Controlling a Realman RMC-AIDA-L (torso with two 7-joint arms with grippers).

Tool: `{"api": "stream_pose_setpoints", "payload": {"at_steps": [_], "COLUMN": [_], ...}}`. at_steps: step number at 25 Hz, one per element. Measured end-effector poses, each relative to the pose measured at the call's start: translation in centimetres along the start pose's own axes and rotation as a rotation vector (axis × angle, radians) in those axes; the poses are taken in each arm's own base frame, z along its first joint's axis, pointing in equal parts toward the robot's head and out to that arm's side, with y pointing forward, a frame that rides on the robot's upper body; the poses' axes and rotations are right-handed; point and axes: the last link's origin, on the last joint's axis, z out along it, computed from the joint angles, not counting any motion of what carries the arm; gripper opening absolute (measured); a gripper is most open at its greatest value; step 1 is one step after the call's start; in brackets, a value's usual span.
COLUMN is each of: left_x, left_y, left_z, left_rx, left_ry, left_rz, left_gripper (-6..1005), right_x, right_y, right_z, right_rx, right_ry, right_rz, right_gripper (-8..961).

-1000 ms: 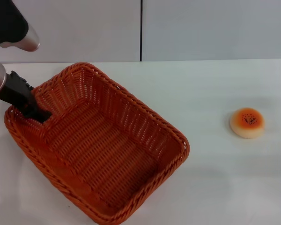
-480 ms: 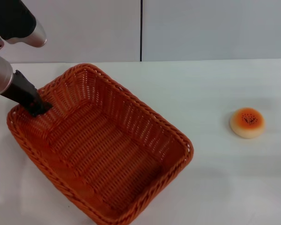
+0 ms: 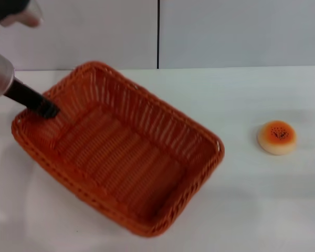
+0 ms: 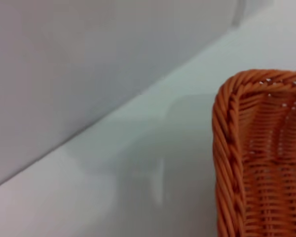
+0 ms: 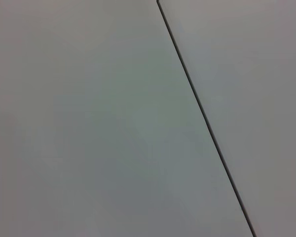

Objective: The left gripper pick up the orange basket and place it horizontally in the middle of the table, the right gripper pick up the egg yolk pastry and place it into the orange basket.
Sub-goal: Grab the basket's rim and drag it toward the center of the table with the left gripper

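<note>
Orange basket (image 3: 121, 157) in left gripper (image 3: 46, 109)

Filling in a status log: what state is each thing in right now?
orange basket: empty, set diagonally, held at its left end wall
left end effector: shut on the basket's wall
egg yolk pastry: on the table, glazed side up, right of the basket, untouched

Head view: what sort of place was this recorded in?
Probably a lab or test bench, not a kitchen: a bare white table against a grey panelled wall, holding only an orange basket gripped by the left gripper, and an egg yolk pastry.
</note>
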Motion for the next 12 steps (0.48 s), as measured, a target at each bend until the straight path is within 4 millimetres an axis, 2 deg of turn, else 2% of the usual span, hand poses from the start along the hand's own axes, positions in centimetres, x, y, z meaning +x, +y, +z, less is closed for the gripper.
{"api": "stream_pose_setpoints", "payload": {"at_steps": [6,12], "left_x": [0.2,-1.4], "left_y": [-2.2,-2.5], "left_z": [-1.1,-0.5], "left_rx": [-0.005,-0.043], "left_ry": [0.059,0.001], "left_rz": [-0.236,-0.344], "left_gripper": [189,170], "right_x": [-0.2,-0.3], "right_y": [-0.3,-0.9], "right_z": [0.0,-0.4], "right_rx": [0.009,0.043], "right_ry": [-0.005,-0.010], "right_rz": [-0.004,-0.005], "right_gripper": [581,582]}}
